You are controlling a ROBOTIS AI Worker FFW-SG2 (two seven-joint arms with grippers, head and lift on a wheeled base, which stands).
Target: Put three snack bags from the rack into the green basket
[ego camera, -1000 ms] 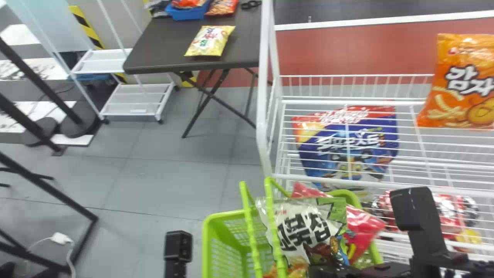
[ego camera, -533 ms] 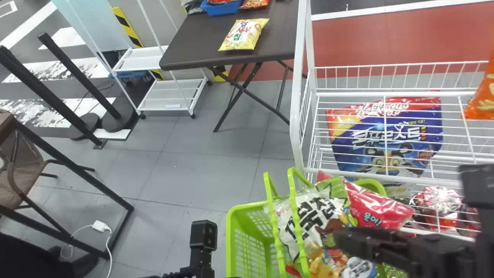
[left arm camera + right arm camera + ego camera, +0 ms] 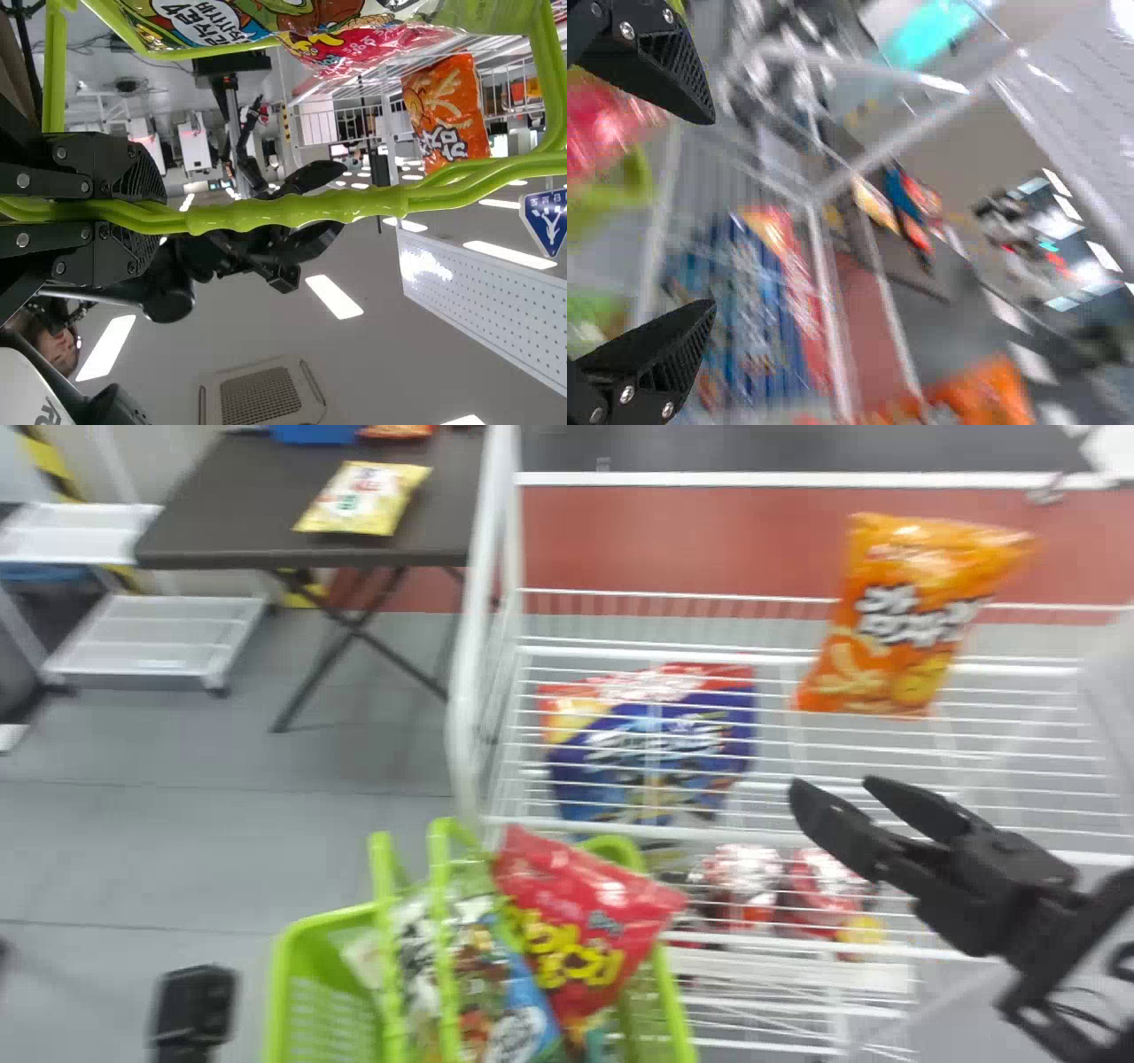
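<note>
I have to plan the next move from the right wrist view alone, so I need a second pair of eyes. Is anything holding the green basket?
Observer: Yes. The left gripper is shut around the handles of the green basket.
Operator: And the red bag, is it alone in there?
Observer: No. The red bag lies over other snack bags in the basket.
Operator: Anything in the rack near the basket that I might miss?
Observer: In the head view, red-and-silver packs sit behind the rack's wires, just right of the basket.
</note>
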